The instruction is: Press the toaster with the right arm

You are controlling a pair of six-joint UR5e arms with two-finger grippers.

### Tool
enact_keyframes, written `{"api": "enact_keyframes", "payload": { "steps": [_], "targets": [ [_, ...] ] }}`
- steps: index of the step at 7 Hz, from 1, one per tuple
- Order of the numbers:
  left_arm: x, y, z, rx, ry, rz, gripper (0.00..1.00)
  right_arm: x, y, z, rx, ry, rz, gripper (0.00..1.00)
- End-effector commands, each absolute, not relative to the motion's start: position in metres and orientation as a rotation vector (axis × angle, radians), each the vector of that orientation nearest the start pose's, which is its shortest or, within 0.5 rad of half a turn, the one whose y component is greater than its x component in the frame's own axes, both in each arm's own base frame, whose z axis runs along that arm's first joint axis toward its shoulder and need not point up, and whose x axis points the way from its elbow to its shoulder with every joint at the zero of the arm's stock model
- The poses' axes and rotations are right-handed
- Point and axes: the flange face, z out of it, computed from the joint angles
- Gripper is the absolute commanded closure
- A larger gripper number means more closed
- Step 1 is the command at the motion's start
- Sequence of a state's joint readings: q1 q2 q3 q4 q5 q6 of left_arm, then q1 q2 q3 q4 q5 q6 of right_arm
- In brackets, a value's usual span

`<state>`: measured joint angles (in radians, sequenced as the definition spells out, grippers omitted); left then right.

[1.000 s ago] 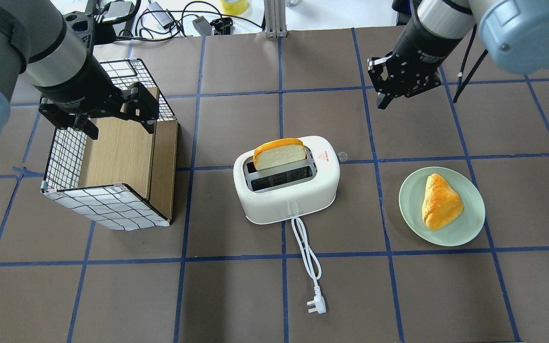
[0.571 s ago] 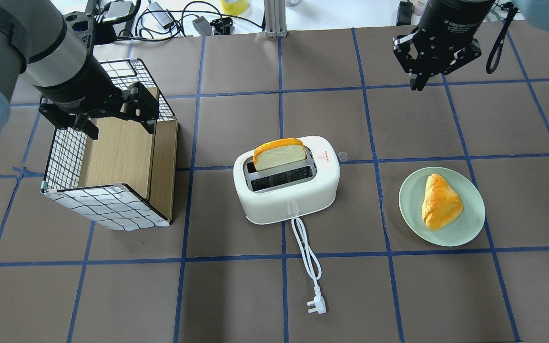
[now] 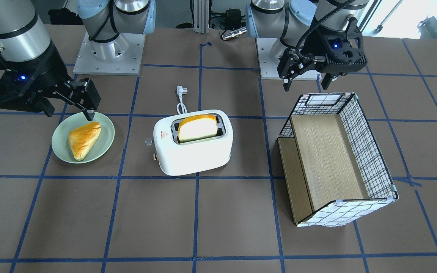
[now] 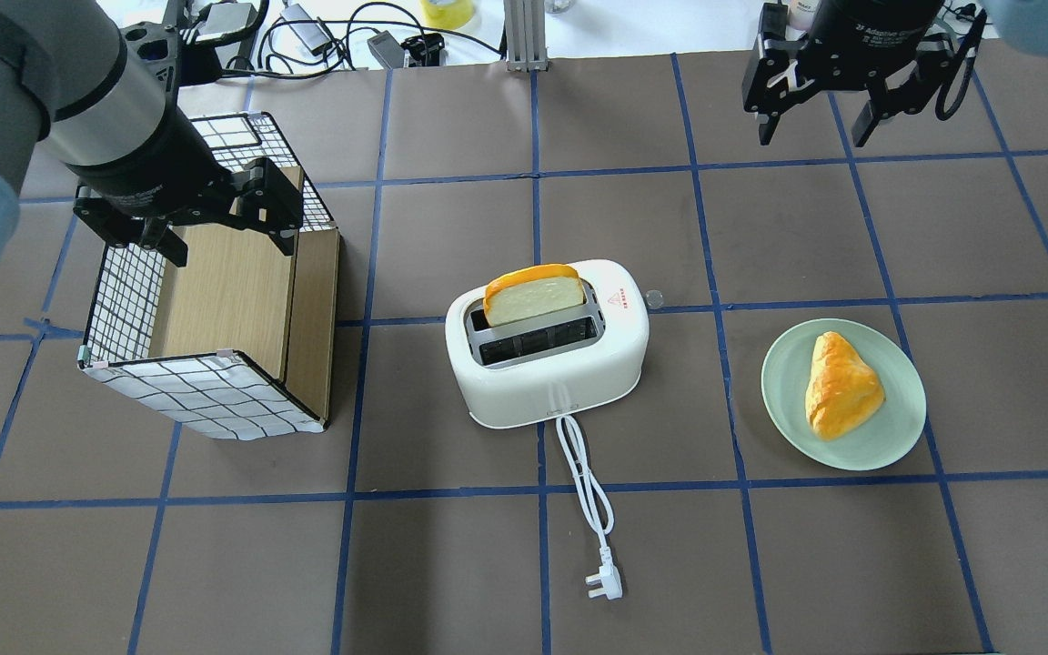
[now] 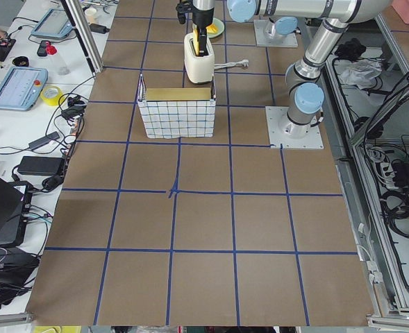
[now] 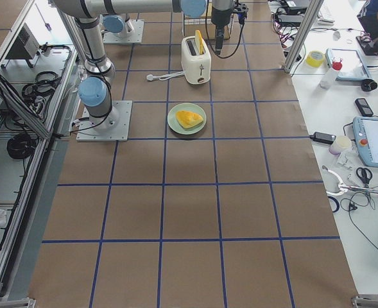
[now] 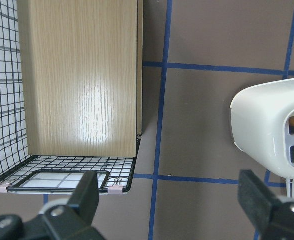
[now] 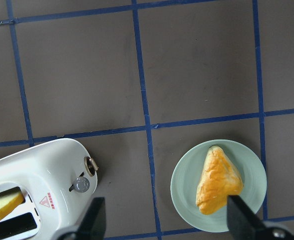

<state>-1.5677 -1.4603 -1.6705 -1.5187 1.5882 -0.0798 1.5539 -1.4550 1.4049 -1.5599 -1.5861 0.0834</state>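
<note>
The white toaster (image 4: 547,364) stands mid-table with a slice of bread (image 4: 533,296) sticking up from its slot. Its clear knob (image 4: 653,297) faces the right side, and its cord and plug (image 4: 604,582) trail toward the robot. My right gripper (image 4: 815,132) is open and empty, high over the far right of the table, well away from the toaster. In the right wrist view the toaster (image 8: 42,170) and its knob (image 8: 80,184) sit at the lower left of my right gripper (image 8: 167,220). My left gripper (image 4: 228,241) is open and empty over the basket.
A green plate (image 4: 783,382) with a golden pastry (image 4: 841,384) lies right of the toaster. A wire-grid basket with a wooden floor (image 4: 215,300) lies on its side at the left. Cables and tools line the far edge beyond the table.
My right gripper has moved right and toward the far edge, away from the toaster, and turned; its fingers now show wide apart. The left arm, toaster and plate have not moved.
</note>
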Motion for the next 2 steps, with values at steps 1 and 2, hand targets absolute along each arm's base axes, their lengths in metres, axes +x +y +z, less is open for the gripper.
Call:
{"api": "enact_keyframes", "payload": {
  "steps": [1, 2],
  "targets": [
    [-0.1294, -0.4517, 0.4960, -0.133, 3.121, -0.099, 0.00, 0.1226, -0.5472, 0.5061, 0.158, 3.151, -0.066, 0.00],
    [-0.1301, -0.4515, 0.4960, -0.130, 3.121, -0.099, 0.00, 0.1226, -0.5470, 0.5053, 0.158, 3.151, -0.064, 0.00]
  ]
}}
